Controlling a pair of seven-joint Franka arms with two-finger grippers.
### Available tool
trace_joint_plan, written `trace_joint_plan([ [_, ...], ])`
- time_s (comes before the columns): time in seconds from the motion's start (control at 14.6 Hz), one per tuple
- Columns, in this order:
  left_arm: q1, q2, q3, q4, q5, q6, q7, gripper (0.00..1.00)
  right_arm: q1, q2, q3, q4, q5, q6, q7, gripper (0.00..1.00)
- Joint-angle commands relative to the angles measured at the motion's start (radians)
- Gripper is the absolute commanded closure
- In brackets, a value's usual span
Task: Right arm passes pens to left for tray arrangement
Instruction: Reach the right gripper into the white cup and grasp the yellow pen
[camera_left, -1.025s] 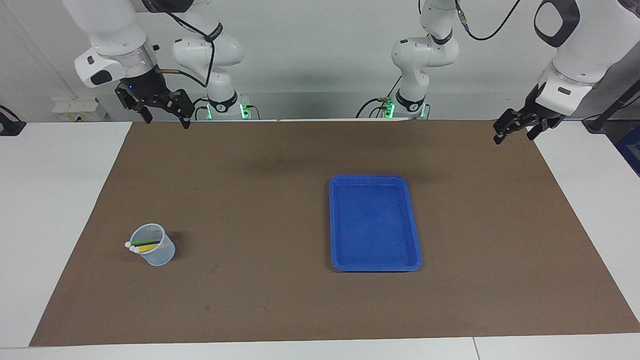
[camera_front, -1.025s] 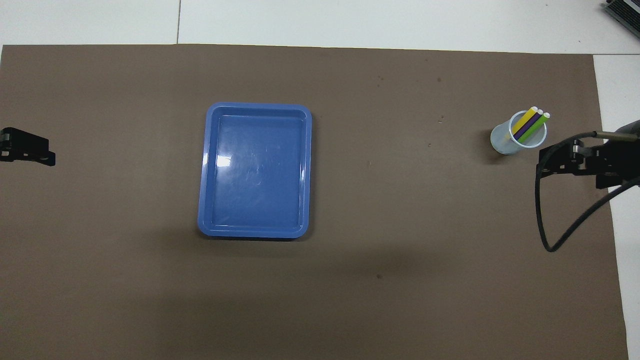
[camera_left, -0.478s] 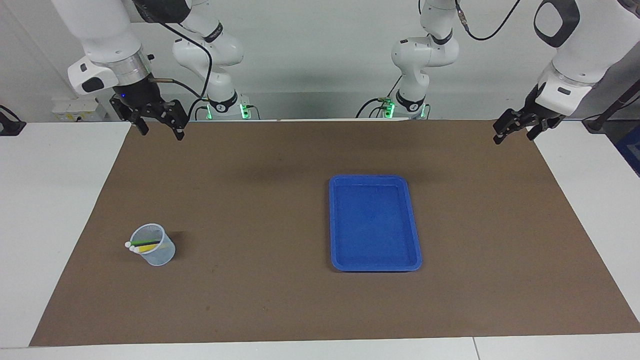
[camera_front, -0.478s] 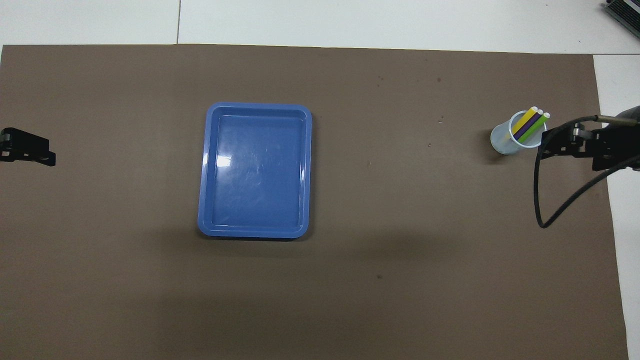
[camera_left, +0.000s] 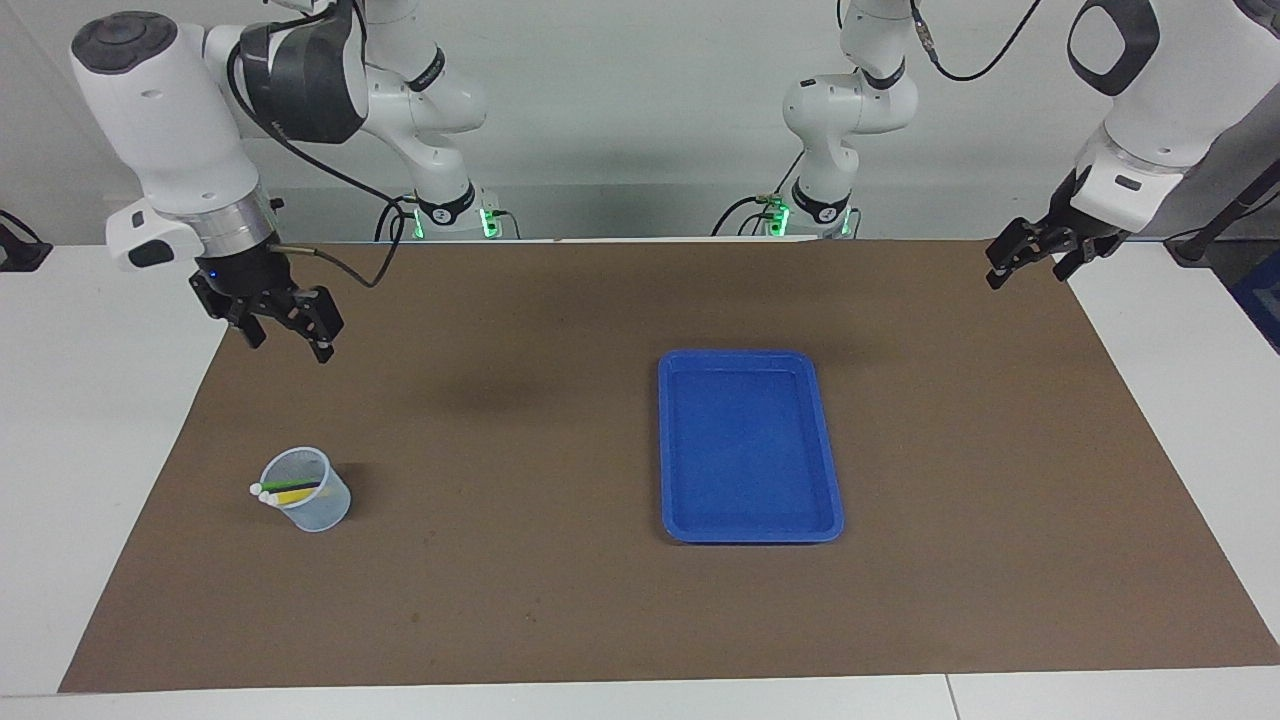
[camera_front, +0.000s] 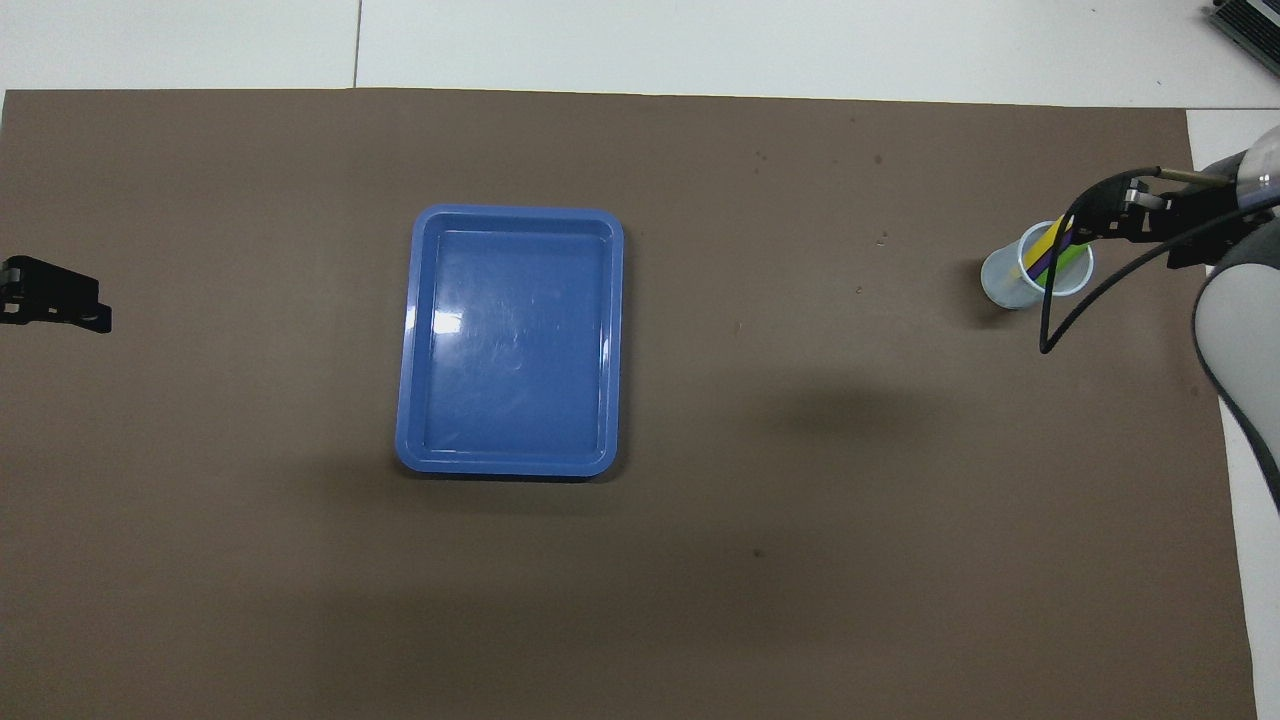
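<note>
Three pens (camera_left: 290, 488), yellow, green and purple (camera_front: 1048, 258), lean in a small translucent cup (camera_left: 312, 498) at the right arm's end of the brown mat. My right gripper (camera_left: 287, 345) hangs open and empty in the air over the mat, well above the cup. In the overhead view the right gripper (camera_front: 1100, 215) covers the pens' whitish ends. The blue tray (camera_left: 748, 445) lies empty near the mat's middle (camera_front: 510, 340). My left gripper (camera_left: 1025, 265) waits open over the mat's corner at the left arm's end, far from the tray, and shows at the overhead view's edge (camera_front: 60, 305).
The brown mat (camera_left: 520, 580) covers most of the white table. A black cable (camera_front: 1060, 320) loops down from the right wrist beside the cup (camera_front: 1003, 282). Both arm bases stand at the robots' edge of the table.
The right gripper has come down and moved away from the robots, toward the cup, now overlapping the pens from above. The left arm, cup and tray have not moved.
</note>
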Motion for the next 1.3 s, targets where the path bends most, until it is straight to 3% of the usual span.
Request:
trace_joint_plan([
  [0.0,0.005,-0.019,-0.001,-0.025,-0.003,0.009,-0.001,0.00,-0.041,0.075,0.005,0.036,-0.010,0.067,-0.056,0.11],
  [0.48,0.004,-0.024,-0.001,-0.031,-0.003,0.009,-0.002,0.00,-0.082,0.322,0.014,0.241,0.012,0.138,-0.280,0.13],
  [0.82,0.004,-0.025,-0.001,-0.034,-0.003,0.009,-0.004,0.00,-0.094,0.356,0.011,0.209,0.075,0.219,-0.301,0.22],
  [1.23,0.005,-0.027,-0.001,-0.039,-0.003,0.008,-0.005,0.00,-0.119,0.384,0.013,0.143,0.084,0.327,-0.393,0.24],
])
